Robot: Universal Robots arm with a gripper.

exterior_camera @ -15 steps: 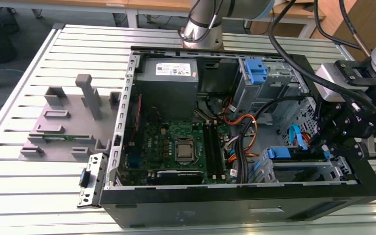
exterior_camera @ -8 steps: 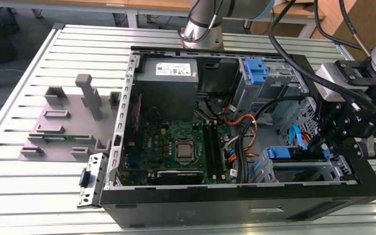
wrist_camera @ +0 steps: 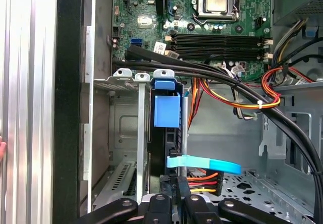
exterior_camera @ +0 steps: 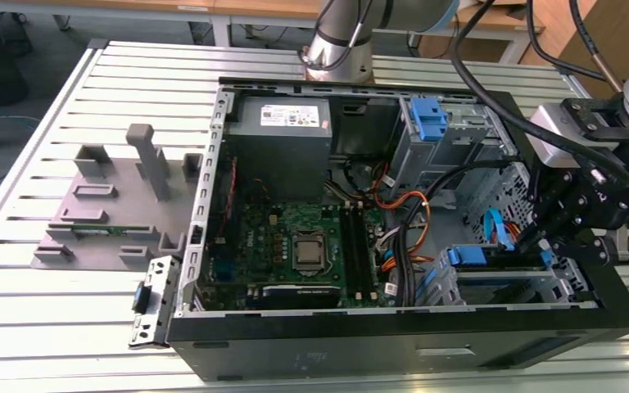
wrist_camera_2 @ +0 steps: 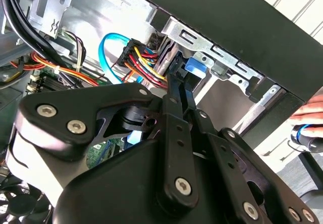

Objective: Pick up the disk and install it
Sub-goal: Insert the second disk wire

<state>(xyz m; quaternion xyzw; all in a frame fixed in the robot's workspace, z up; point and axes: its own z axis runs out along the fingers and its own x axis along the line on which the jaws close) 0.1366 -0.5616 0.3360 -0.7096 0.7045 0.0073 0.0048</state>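
The hand [exterior_camera: 544, 241] sits low inside the case [exterior_camera: 402, 348], at the drive cage [wrist_camera: 128, 133]. The disk [wrist_camera: 165, 133] stands on edge in that cage, directly ahead of the fingertips, long axis running into the bay. The fingers appear closed narrowly on its near end.

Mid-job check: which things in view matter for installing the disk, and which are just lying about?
Job in hand:
- disk in blue rails, at the drive cage
- gripper, close by the disk
- open computer case

Lying about:
- grey fixture, at the exterior view's left
- power supply
- motherboard
- bare blue bracket
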